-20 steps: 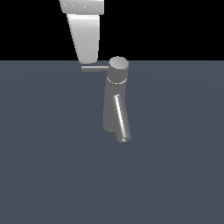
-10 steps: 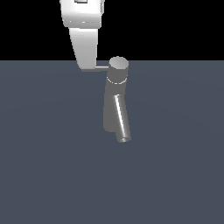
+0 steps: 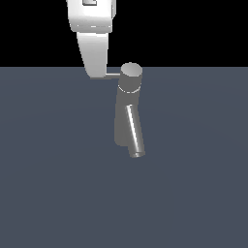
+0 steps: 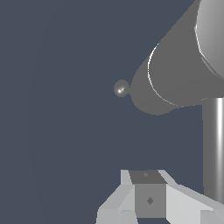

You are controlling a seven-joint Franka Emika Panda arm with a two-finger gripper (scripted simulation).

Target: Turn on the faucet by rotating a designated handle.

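**Finger Parked on the Rod**

Slate-grey floor [image 3: 48,193] runs under a black backdrop, nothing else on it. Starting at the exterior view's left: the white gripper [image 3: 97,72] hangs down from twelve o'clock, its tip covering the outer end of the handle [image 3: 112,75]. Whether it's clamped or merely alongside, I cannot tell. Moving right, that thin rod runs level, nine to three o'clock, into the cap of the faucet [image 3: 127,111], mid-floor, spout slanting toward five. So the pivot sits at three o'clock from the fingertip; my read, a sweep across the rod turns it.
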